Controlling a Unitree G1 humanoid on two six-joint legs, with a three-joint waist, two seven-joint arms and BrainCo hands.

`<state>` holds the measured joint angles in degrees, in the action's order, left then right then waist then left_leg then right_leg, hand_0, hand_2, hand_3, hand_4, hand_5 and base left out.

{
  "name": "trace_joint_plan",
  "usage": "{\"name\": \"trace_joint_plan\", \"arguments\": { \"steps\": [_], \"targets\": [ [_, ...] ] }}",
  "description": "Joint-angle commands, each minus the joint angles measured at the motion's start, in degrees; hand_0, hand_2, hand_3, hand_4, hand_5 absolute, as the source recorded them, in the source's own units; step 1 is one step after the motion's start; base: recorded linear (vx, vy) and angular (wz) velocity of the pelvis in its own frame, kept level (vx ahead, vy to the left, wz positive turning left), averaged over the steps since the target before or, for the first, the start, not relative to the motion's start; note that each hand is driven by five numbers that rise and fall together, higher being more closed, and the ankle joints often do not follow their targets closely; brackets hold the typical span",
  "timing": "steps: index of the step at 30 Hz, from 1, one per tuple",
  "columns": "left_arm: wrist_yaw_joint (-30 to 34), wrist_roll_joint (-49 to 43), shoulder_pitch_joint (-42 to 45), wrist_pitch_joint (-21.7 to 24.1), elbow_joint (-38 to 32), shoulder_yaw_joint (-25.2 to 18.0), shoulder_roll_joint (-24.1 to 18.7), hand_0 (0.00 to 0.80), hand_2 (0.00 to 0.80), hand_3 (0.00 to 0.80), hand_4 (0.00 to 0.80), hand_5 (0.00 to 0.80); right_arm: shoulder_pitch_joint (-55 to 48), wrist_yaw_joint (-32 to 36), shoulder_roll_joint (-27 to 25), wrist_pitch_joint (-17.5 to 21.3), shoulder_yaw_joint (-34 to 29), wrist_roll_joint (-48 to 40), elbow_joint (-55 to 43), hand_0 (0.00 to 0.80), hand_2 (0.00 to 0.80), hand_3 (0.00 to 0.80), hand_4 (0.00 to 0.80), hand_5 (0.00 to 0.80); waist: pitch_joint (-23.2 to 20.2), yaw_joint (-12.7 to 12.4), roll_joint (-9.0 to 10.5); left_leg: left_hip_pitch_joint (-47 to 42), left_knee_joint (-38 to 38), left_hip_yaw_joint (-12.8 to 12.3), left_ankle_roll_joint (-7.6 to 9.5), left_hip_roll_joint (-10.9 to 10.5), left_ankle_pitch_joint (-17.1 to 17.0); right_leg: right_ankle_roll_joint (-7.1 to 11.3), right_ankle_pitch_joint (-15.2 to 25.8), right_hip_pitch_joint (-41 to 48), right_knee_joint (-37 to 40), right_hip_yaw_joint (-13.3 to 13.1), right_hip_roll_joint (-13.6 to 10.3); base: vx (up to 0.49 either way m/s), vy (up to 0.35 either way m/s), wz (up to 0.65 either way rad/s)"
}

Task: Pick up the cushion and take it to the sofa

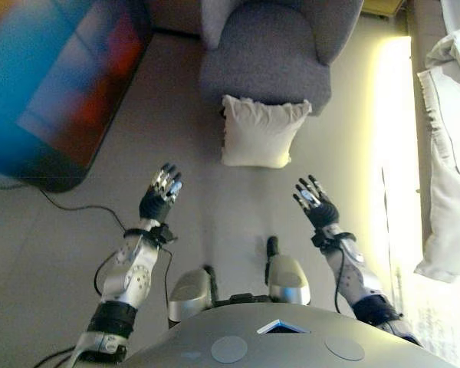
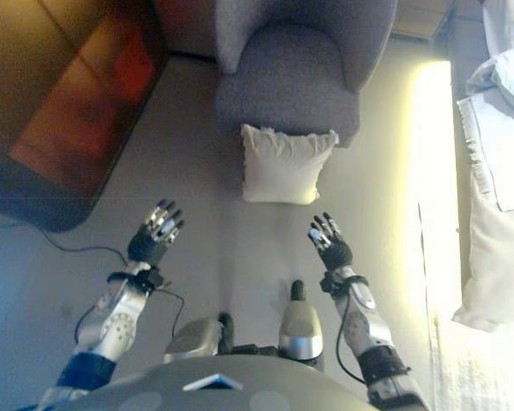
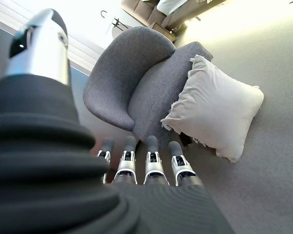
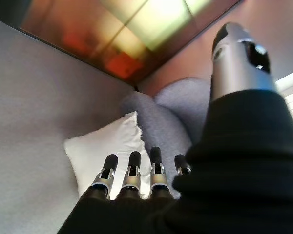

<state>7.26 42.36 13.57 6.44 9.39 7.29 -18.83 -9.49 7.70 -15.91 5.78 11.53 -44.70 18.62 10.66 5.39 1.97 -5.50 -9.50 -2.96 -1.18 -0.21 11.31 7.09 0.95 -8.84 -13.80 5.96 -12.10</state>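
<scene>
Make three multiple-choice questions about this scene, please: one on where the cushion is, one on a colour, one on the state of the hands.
1. Where is the cushion?
A. on the armchair seat
B. on the floor, leaning against the front of the armchair
C. in the left hand

2. What colour is the armchair?
A. grey
B. red
C. green

3. How are the left hand and the right hand?
A. both shut on the cushion
B. one open, one holding the cushion
C. both open, apart from the cushion

Answers:
1 B: its lower edge rests on the floor against the chair front.
2 A: the seat and back are grey.
3 C: the fingers are straight and floor shows between them and the cushion.
</scene>
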Motion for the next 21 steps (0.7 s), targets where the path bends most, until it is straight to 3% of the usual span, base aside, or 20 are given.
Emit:
{"name": "trace_joint_plan", "arguments": {
  "steps": [1, 4, 5, 6, 7, 8, 9, 10, 11, 12, 14, 16, 18, 21],
  "targets": [
    [2.38, -0.16, 0.68, 2.15, -4.41, -2.35, -2.68, 0.0, 0.0, 0.0, 0.0, 0.0, 1.7, 2.45, 3.12, 0.86, -0.07, 0.07, -2.54, 0.0, 0.0, 0.0, 0.0, 0.0, -1.14, 0.64, 2.37, -3.43, -1.94, 1.79, 2.27, -1.56, 6.15, 4.7, 15.37, -9.11, 13.87, -1.52, -2.34, 0.357, -0.157, -0.03],
    [1.21, 0.66, 1.32, 1.57, -5.22, -1.95, -1.59, 0.0, 0.0, 0.0, 0.0, 0.0, 1.52, 1.45, 2.66, -0.36, 0.53, 0.38, -3.38, 0.0, 0.0, 0.0, 0.0, 0.0, -2.59, 1.41, 2.26, -6.11, -2.38, 1.88, 0.82, 0.75, 6.4, 4.87, 14.32, -8.85, 11.09, -2.1, -1.3, 0.383, -0.19, 0.1],
    [0.56, 0.57, 2.26, 1.63, -5.5, -2.07, -0.93, 0.0, 0.0, 0.0, 0.0, 0.0, 1.3, 1.2, 2.26, -1.41, 1.2, 0.8, -4.67, 0.0, 0.0, 0.0, 0.0, 0.0, -3.72, 1.91, 1.64, -7.65, -3.28, 1.5, -0.65, 3.08, 3.16, 4.17, 12.84, -8.84, 8.22, -2.42, 0.03, 0.292, -0.156, 0.12],
    [0.48, 0.61, 2.51, 1.65, -5.65, -2.12, -0.82, 0.0, 0.0, 0.0, 0.0, 0.0, 1.17, 1.26, 2.01, -1.68, 1.34, 0.88, -5.08, 0.0, 0.0, 0.0, 0.0, 0.0, -4.01, 1.99, 1.31, -8.02, -3.47, 1.32, -1.11, 3.75, 2.19, 3.89, 12.42, -8.82, 7.68, -2.54, 0.58, 0.3, -0.177, 0.13],
    [0.28, 0.87, 2.8, 1.66, -6.0, -2.22, -0.65, 0.0, 0.0, 0.0, 0.0, 0.0, 0.93, 1.32, 1.44, -2.2, 1.62, 1.1, -5.98, 0.0, 0.0, 0.0, 0.0, 0.0, -4.74, 2.33, 0.69, -8.35, -4.96, 1.29, -2.19, 5.23, -0.96, 2.84, 11.0, -8.47, 6.76, -2.9, 2.08, 0.295, -0.196, 0.08],
    [0.13, 1.95, 2.97, 1.74, -6.59, -2.49, -0.52, 0.0, 0.0, 0.0, 0.0, 0.0, 1.0, 1.93, 0.54, -2.55, 1.74, 1.06, -6.19, 0.0, 0.0, 0.0, 0.0, 0.0, -5.71, 2.87, 0.21, -8.37, -10.2, 1.25, -3.9, 6.9, -7.41, 0.86, 9.27, -7.5, 6.16, -3.2, 4.14, 0.346, -0.235, -0.05],
    [-0.48, 2.64, 2.76, 1.74, -7.1, -2.42, -0.39, 0.0, 0.0, 0.0, 0.0, 0.0, 1.14, 2.4, -0.19, -2.52, 1.74, 1.11, -5.93, 0.0, 0.0, 0.0, 0.0, 0.0, -6.02, 2.76, -0.11, -6.84, -16.05, 1.24, -4.76, 7.7, -10.69, -0.89, 7.97, -5.95, 6.12, -3.12, 5.78, 0.288, -0.207, -0.25],
    [-0.86, 2.86, 2.59, 1.73, -7.33, -2.35, -0.33, 0.0, 0.0, 0.0, 0.0, 0.0, 1.21, 2.67, -0.41, -2.29, 1.79, 1.22, -5.63, 0.0, 0.0, 0.0, 0.0, 0.0, -6.26, 2.79, 0.35, -5.52, -18.16, 1.6, -4.89, 7.24, -12.31, -1.55, 7.72, -5.27, 6.41, -3.33, 5.87, 0.244, -0.182, -0.54],
    [-1.6, 3.0, 1.98, 2.0, -7.42, -1.78, 0.12, 0.0, 0.0, 0.0, 0.0, 0.0, 1.4, 3.05, -0.9, -1.72, 1.95, 1.27, -4.96, 0.0, 0.0, 0.0, 0.0, 0.0, -6.4, 2.69, 1.03, -2.59, -25.2, 2.11, -4.87, 6.41, -13.94, -3.1, 7.22, -3.9, 6.72, -4.14, 6.42, 0.29, -0.211, -0.58],
    [-2.68, 2.97, 0.54, 2.05, -7.15, -0.83, 0.7, 0.0, 0.0, 0.0, 0.0, 0.0, 1.89, 3.2, -1.04, -0.91, 2.25, 1.1, -3.84, 0.0, 0.0, 0.0, 0.0, 0.0, -6.29, 2.21, 2.48, 2.17, -31.68, 2.5, -3.86, 4.83, -14.57, -4.61, 6.45, -1.81, 6.91, -5.12, 6.51, 0.315, -0.214, -0.59],
    [-3.77, 2.92, -1.36, 2.13, -6.37, 0.4, 1.22, 0.0, 0.0, 0.0, 0.0, 0.0, 2.42, 2.81, -0.87, -0.28, 2.58, 1.09, -2.74, 0.0, 0.0, 0.0, 0.0, 0.0, -5.7, 1.47, 3.37, 8.3, -36.1, 2.52, -2.26, 4.35, -13.04, -5.54, 5.11, 0.69, 6.8, -5.86, 7.05, 0.229, -0.122, -0.4],
    [-4.38, 3.03, -2.14, 1.91, -6.61, 0.8, 1.16, 0.0, 0.0, 0.0, 0.0, 0.0, 2.61, 2.84, -0.91, -0.03, 2.59, 0.9, -2.31, 0.0, 0.0, 0.0, 0.0, 0.0, -5.01, 0.62, 3.33, 11.33, -32.9, 1.9, -1.32, 4.51, -12.49, -5.78, 3.64, 2.35, 6.65, -6.3, 7.92, 0.142, -0.014, -0.16],
    [-4.74, 3.22, -2.72, 1.74, -7.15, 0.76, 0.79, 0.0, 0.0, 0.0, 0.0, 0.0, 2.43, 3.0, -0.79, -0.12, 2.14, 1.16, -2.54, 0.0, 0.0, 0.0, 0.0, 0.0, -4.28, -0.31, 3.22, 12.78, -23.99, 0.53, -0.65, 5.15, -12.58, -5.61, 1.66, 4.34, 6.95, -6.59, 9.07, 0.162, 0.056, -0.05],
    [-3.76, 3.15, -2.78, 2.26, -7.22, 0.56, 0.07, 0.0, 0.0, 0.0, 0.0, 0.0, 1.69, 3.2, -0.69, 0.34, 1.87, 0.55, -3.77, 0.0, 0.0, 0.0, 0.0, 0.0, -3.37, -2.57, 1.75, 15.59, -6.2, 0.11, -2.69, 7.49, -17.2, -4.42, -1.42, 7.85, 8.16, -7.06, 10.76, 0.18, 0.096, 0.0]
  ]
}}
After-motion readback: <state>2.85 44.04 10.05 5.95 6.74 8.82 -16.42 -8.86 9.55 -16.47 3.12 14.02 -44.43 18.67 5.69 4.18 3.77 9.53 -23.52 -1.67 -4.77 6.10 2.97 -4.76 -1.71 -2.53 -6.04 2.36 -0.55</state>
